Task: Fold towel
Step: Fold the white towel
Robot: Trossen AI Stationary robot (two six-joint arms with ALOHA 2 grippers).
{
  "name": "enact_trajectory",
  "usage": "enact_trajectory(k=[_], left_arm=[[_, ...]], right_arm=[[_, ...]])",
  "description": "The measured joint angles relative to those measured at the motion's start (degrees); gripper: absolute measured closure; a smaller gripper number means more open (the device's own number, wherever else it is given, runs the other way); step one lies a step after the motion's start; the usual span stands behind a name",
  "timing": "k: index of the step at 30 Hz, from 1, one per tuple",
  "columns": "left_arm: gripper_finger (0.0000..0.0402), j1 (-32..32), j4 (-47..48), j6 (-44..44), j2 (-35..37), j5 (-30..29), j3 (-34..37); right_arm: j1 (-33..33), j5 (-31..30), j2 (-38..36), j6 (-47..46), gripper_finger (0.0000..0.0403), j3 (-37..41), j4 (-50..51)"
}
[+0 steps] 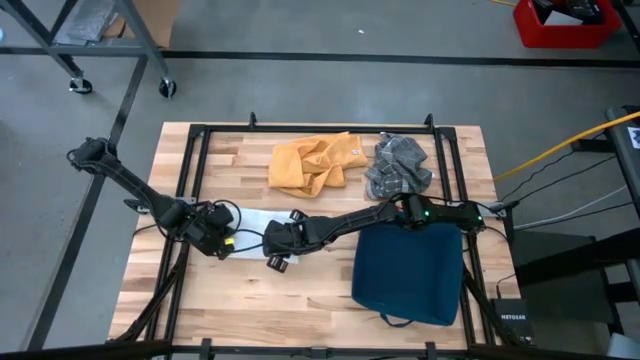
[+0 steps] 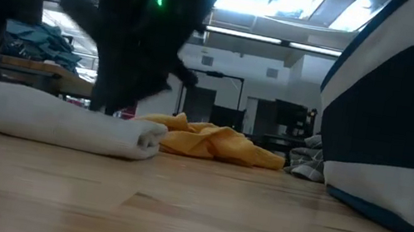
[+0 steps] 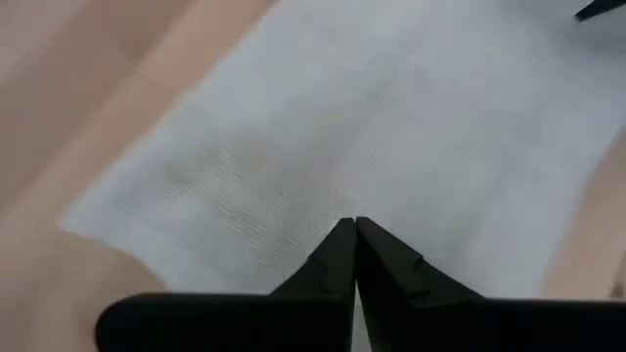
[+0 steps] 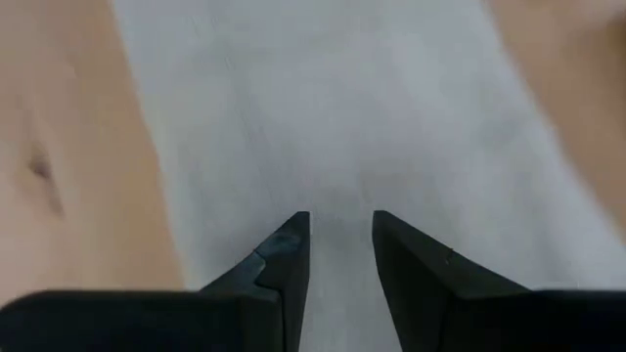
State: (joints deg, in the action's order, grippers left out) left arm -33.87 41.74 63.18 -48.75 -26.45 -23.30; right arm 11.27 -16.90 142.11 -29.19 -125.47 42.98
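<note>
Folding goes best if both arms lift together: the left gripper (image 3: 354,227), fingers pressed together, sits over the white towel (image 1: 255,222) lying mid-table, while the right gripper (image 4: 339,235) hovers half spread (nothing pinched visibly) above it.

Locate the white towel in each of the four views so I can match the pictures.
High view: white towel lies left of centre on the table, mostly hidden under both end effectors.
Low view: long pale roll at left, its rounded end toward the orange cloth.
Left wrist view: fills most of the picture, beyond the shut fingers.
Right wrist view: broad pale band down the middle.
Shared landmark: the orange cloth, in the high and low views only.
</note>
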Motion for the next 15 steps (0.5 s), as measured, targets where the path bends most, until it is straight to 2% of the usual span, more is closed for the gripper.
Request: enact_trajectory(k=[4,12,15], left_arm=[[0.0399,0.0,5.4,-1.5,2.1,-0.8,-3.8],[0.0399,-1.8,0.8,-1.2,2.4,2.2,-4.2],[0.0399,-2.4,1.5,-0.1,1.2,2.2,-4.2]], right_arm=[[0.0,-2.5,0.0,1.2,0.0285,-3.8,2.7],[0.4,-3.1,-0.1,1.4,0.0285,-9.4,10.8],[1.1,-3.3,-0.8,3.1,0.0285,-9.1,11.2]])
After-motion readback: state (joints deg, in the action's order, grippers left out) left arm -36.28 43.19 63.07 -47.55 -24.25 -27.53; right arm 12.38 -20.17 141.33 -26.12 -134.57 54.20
